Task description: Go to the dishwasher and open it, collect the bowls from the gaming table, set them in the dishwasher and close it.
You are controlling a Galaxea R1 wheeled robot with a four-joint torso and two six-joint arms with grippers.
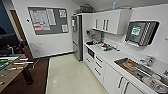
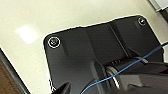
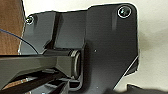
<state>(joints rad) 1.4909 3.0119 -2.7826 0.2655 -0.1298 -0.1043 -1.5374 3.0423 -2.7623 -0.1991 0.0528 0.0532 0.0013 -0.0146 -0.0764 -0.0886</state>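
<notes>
Pale, glossy flooring (image 1: 67, 75) runs ahead of you through a small kitchenette, with a white counter (image 1: 110, 56) along the right wall. White cabinet doors and drawers (image 1: 98, 65) line the counter's front, and a steel sink (image 1: 140, 68) holding dishes is set into its near end. You see white wall cupboards (image 1: 110, 21) above the counter, a stainless refrigerator (image 1: 77, 35) at its far end, and a grey notice board (image 1: 48, 20) on the back wall. At your left, the foosball table (image 1: 10, 66) stands on dark brown floor, its rods pointing toward the aisle. You cannot pick out the dishwasher or bowls from here. Both wrist views look down past the robot's dark plate at the floor; whether either pincer is apart or together cannot be told.
</notes>
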